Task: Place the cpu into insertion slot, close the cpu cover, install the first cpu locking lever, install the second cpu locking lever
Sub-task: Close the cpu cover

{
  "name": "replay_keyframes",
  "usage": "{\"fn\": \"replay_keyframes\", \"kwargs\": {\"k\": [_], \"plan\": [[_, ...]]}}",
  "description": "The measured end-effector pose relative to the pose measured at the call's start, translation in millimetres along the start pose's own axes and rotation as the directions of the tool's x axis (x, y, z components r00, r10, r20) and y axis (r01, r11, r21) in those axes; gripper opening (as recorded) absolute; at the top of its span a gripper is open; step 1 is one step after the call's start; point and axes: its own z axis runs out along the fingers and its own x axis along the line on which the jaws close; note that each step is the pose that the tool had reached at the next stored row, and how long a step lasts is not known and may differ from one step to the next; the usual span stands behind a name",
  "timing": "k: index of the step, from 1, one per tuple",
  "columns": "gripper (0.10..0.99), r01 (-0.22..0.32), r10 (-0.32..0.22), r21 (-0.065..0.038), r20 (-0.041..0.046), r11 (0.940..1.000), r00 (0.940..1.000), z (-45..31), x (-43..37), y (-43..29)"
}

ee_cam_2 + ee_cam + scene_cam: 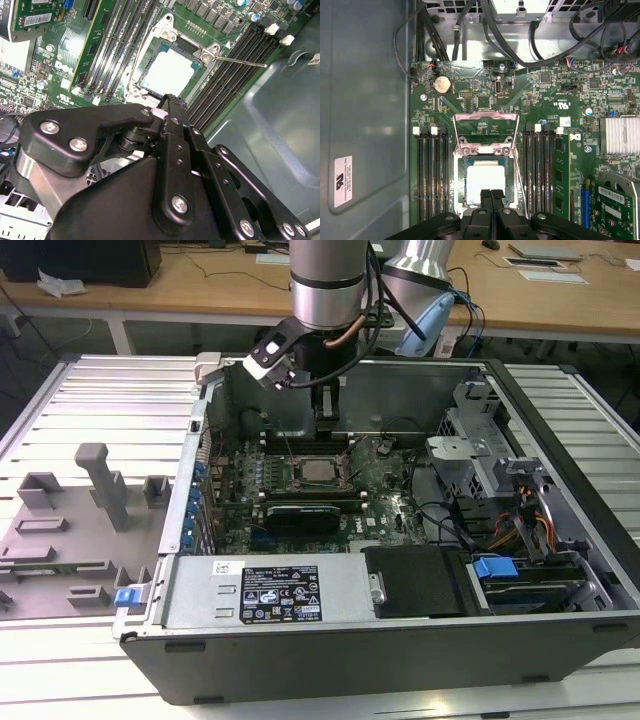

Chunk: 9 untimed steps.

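Note:
The cpu [485,181] lies flat in the insertion slot [459,186], its pale silvery top facing up; it also shows in the second wrist view [167,72] and in the exterior view [320,472]. The cpu cover [485,118] stands swung open off the slot, hinged at the slot's edge away from my fingers. A thin metal locking lever [241,61] sticks out free beside the slot. My gripper [491,195] hangs just above the cpu's near edge with its black fingers pressed together and nothing between them. The exterior view puts the gripper [330,428] over the slot's far side.
Long black memory slots [431,175] run along both sides of the socket. A green card [612,210] and a finned heatsink [621,135] sit close by. Black cables [470,30] hang over the board's edge. The grey case wall [365,100] rises beside the board. A grey fixture tray [70,530] lies outside the case.

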Motion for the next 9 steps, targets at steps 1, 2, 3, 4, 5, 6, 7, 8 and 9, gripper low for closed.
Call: {"fn": "replay_keyframes", "kwargs": {"k": [1,2,3,4,5,6,7,8,9], "plan": [[0.106,0.000,0.000,0.000,0.0000,1.0000,1.0000,0.0,0.0,0.1],[0.106,0.000,0.000,0.000,0.0000,1.0000,1.0000,0.0,0.0,0.4],[0.106,0.000,0.000,0.000,0.0000,1.0000,1.0000,0.1,0.1,1.3],[0.106,0.000,0.000,0.000,-0.0001,1.0000,1.0000,0.3,0.1,4.3],[0.106,0.000,0.000,0.000,0.0001,1.0000,1.0000,0.5,0.1,8.9],[0.106,0.000,0.000,0.000,0.0000,1.0000,1.0000,0.8,0.2,13.7],[0.106,0.000,0.000,0.000,0.0000,1.0000,1.0000,1.0,0.3,18.9],[0.106,0.000,0.000,0.000,0.0000,1.0000,1.0000,1.4,0.4,26.8],[0.106,0.000,0.000,0.000,0.0001,1.0000,1.0000,2.1,0.5,40.1]]}}
